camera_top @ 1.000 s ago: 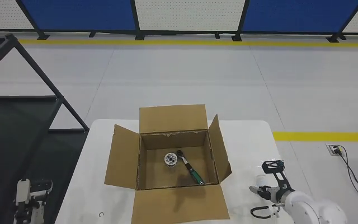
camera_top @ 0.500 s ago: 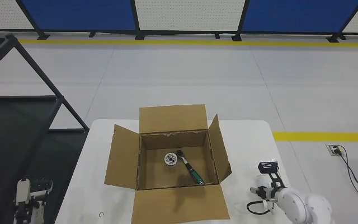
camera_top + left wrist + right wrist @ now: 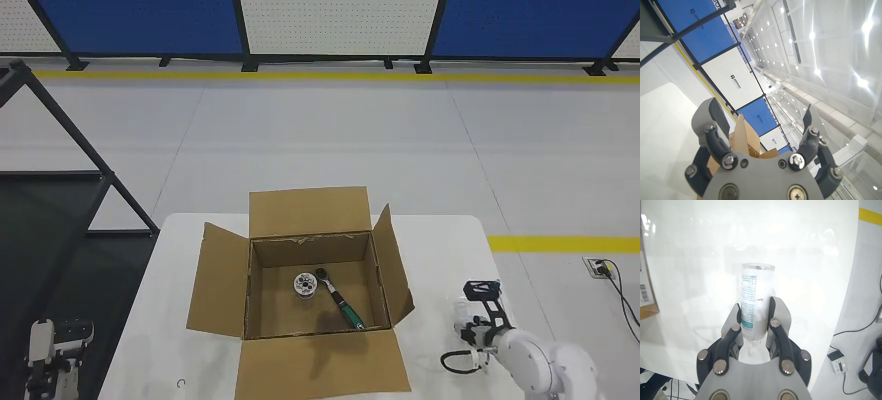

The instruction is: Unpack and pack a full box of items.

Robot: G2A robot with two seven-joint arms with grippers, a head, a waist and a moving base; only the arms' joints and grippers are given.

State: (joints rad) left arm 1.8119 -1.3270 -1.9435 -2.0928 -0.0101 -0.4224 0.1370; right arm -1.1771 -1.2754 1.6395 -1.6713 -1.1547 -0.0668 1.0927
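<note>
An open cardboard box (image 3: 312,290) stands mid-table with its flaps spread. Inside lie a green-handled ratchet wrench (image 3: 340,300) and a small round metal part (image 3: 305,285). My right gripper (image 3: 755,310) is shut on a clear plastic bottle (image 3: 755,291) with a printed label, held just above the white table right of the box; the top view shows the same gripper (image 3: 468,325) and bottle (image 3: 461,321). My left gripper (image 3: 762,117) is open and holds nothing, pointing upward beside the table's left front corner (image 3: 45,350). One box flap (image 3: 745,132) rises beyond its fingers.
White tabletop (image 3: 440,260) lies bare to the right of the box. A corner of the box with a barcode label (image 3: 645,289) shows at the edge of the right wrist view. Cables and a small adapter (image 3: 837,362) lie on the floor past the table's right edge.
The right gripper has shifted slightly left and toward the back along the table's right part, and has just closed on the bottle. The left arm and the box contents have not moved.
</note>
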